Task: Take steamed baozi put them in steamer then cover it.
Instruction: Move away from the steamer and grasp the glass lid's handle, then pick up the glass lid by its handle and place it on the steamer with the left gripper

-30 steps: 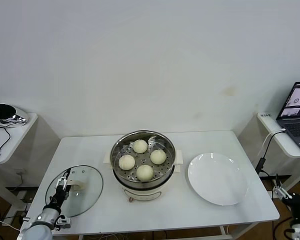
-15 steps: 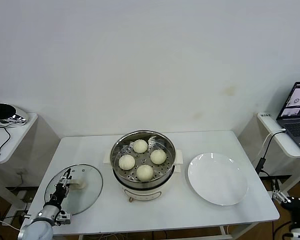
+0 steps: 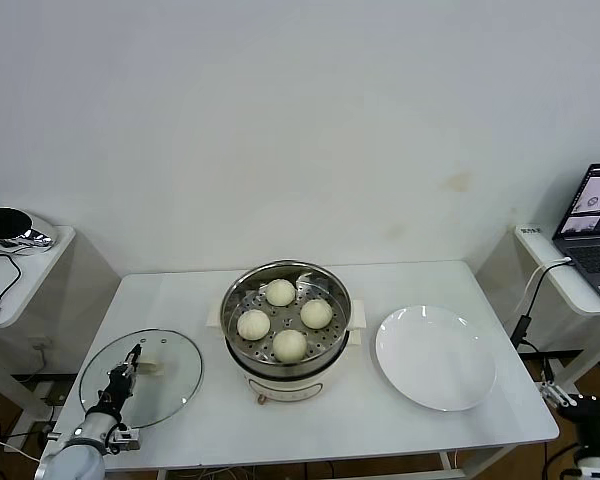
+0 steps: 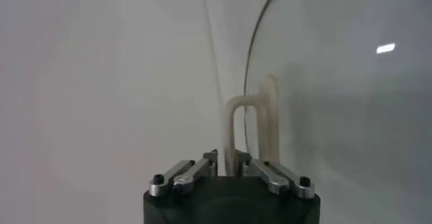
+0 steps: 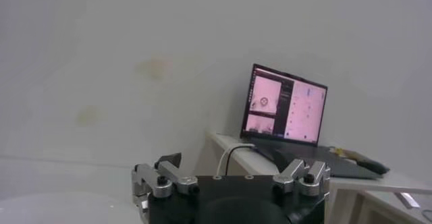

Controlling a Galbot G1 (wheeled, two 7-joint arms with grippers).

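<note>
- Glass is what my left end effector (image 3: 132, 358) has hold of: its fingers are pressed together on the cream handle (image 4: 251, 132) of the cover (image 3: 142, 378), which is at the left end of the white bench (image 3: 400, 420).
- From my left wrist I see the handle as a pale loop rising straight out from between my closed fingers, with the clear lid and its metal rim curving off beside it.
- Four steamed baozi (image 3: 289, 345) sit on the perforated tray inside the steamer (image 3: 286, 330), which stands uncovered at the middle of the bench, just beside the cover and apart from it.
- On the far side of the steamer lies a flat white plate (image 3: 436, 358), with nothing on it.
- My right end effector (image 3: 578, 405) is held high off the bench's right end, fingers spread wide apart and holding nothing.
- From my right wrist I see a laptop (image 5: 285, 108) with its screen lit on a side table (image 5: 378, 178) by the wall.
</note>
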